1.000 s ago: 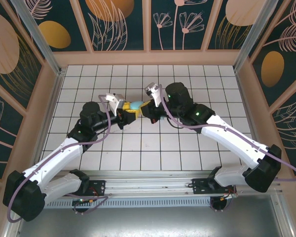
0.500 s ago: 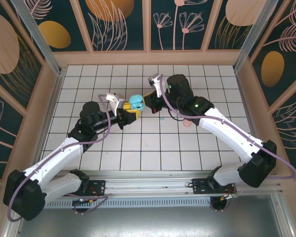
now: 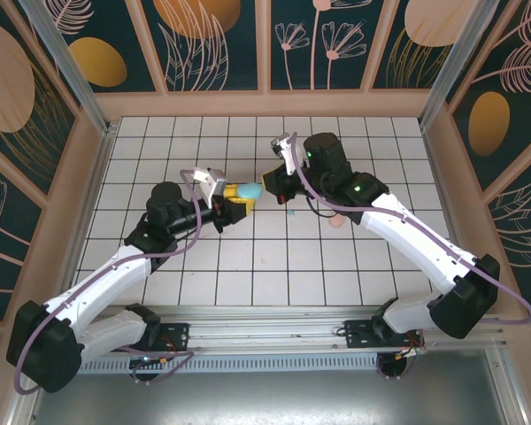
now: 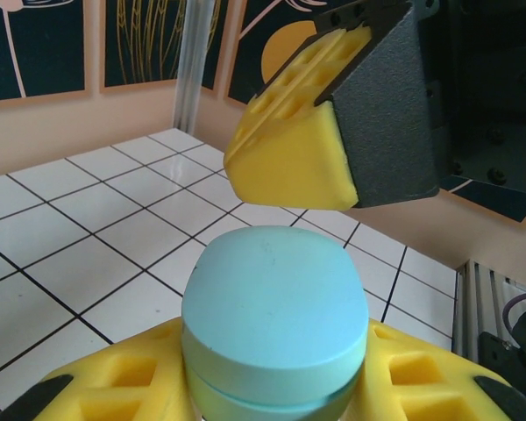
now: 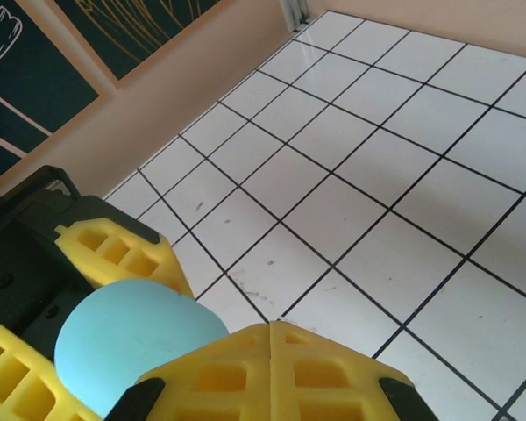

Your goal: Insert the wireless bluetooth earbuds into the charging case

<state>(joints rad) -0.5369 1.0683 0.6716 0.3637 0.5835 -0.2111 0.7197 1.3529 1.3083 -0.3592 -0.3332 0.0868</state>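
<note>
From above, my left arm reached from the lower left towards the middle, elbow bent, and my left gripper [image 3: 240, 194] was clamped narrowly on the smooth, rounded teal case [image 3: 248, 189]. My right arm arched in from the lower right, with my right gripper [image 3: 268, 188] just right of the case. A tiny teal earbud [image 3: 290, 212] lay on the glossy white tiles [image 3: 203, 266] below it, and a pink piece [image 3: 336, 221] sat farther right, too small to tell what it was. From my left wrist, the matte oval case filled the lower centre between my yellow, pocketed pads [image 4: 412, 373], the right gripper's yellow tip above it. From my right wrist, my pads [image 5: 219, 373] met at the bottom, pressed together with nothing visible between them, the case at lower left.
</note>
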